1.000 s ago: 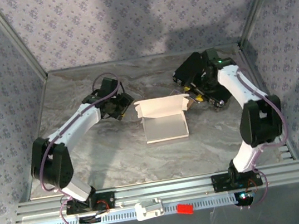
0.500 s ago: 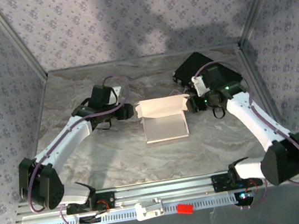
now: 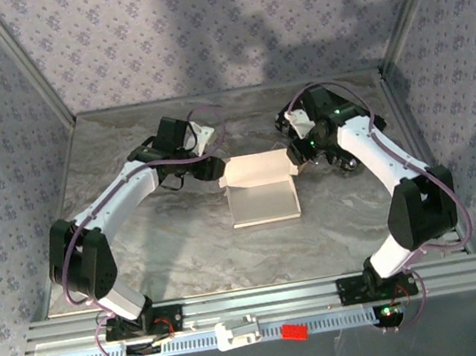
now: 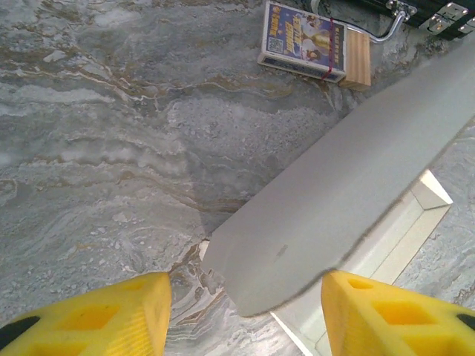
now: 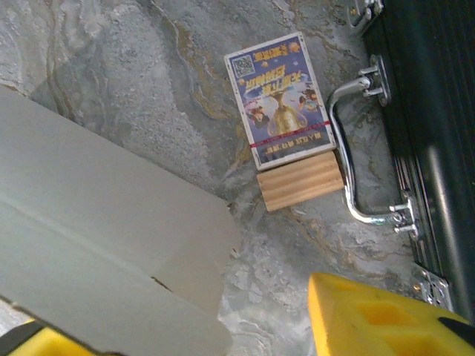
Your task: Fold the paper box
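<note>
The paper box [image 3: 261,197] has its raised flap [image 3: 257,169] running left to right on the grey marbled surface [image 3: 160,252], with patterned walls [image 3: 198,32] around. The left tool [image 3: 217,170] and right tool [image 3: 294,159] gape astride the flap's ends, gripping nothing.

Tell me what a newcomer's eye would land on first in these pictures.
The white paper box lies mid-table with its back flap raised. The left gripper and right gripper sit at the flap's two ends, jaws open. In the right wrist view, a small purple and tan packet lies on the marbled table, beside the chrome handle of the black case.
</note>
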### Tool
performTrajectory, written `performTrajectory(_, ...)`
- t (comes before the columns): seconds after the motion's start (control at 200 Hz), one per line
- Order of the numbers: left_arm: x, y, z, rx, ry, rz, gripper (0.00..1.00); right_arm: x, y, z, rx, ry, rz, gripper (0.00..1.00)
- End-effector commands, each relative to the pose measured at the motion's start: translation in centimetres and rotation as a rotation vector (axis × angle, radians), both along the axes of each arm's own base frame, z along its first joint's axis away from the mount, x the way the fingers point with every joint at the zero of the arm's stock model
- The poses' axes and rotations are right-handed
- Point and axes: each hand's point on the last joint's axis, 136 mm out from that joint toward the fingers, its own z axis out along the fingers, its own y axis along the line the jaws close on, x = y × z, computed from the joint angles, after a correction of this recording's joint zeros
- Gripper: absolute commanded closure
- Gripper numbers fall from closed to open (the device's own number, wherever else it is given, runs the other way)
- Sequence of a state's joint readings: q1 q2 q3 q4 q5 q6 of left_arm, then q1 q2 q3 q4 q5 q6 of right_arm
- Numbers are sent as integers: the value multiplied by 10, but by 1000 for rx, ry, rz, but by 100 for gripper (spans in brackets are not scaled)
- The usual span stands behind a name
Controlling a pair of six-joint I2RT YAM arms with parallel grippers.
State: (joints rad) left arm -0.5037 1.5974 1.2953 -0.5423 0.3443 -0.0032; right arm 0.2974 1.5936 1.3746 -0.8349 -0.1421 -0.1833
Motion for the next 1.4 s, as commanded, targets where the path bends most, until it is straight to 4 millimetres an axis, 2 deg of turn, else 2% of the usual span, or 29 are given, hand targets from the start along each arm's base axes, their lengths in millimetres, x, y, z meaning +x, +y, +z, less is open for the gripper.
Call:
performTrajectory(0.0,-8,-9,3,3,12,-62,45,-8,8,0,7,59,42,55)
performTrajectory(0.21,-11,-7,-6,45,22,-63,47,-12,9,-5,-8,81,36,57)
performTrajectory(0.51,-8,-10,-18,103,44,-33,60,-9,17,-12,-18,100,43,74)
performTrajectory(0.615,-7,-12,-14,102,30,-30,69,-8,19,-12,-24,98,46,78)
performTrajectory(0.74,-5,-13,-16,127,28,-15,71,-7,21,-13,-25,97,47,84)
performTrajectory(0.999,1,-16,-18,153,19,34,84,-4,26,-9,-19,84,35,97)
performTrajectory(1.144,10,-11,-15,174,1,133,92,-3,33,-7,-12,72,6,100)
performTrajectory(1.204,17,-3,-14,195,5,224,100,-2,38,-8,10,75,-21,100)
performTrajectory(1.319,24,3,-14,205,27,334,100,0,46,-6,44,62,-71,100)
performTrajectory(1.399,29,0,-10,178,39,392,100,3,51,-4,92,67,-134,100)
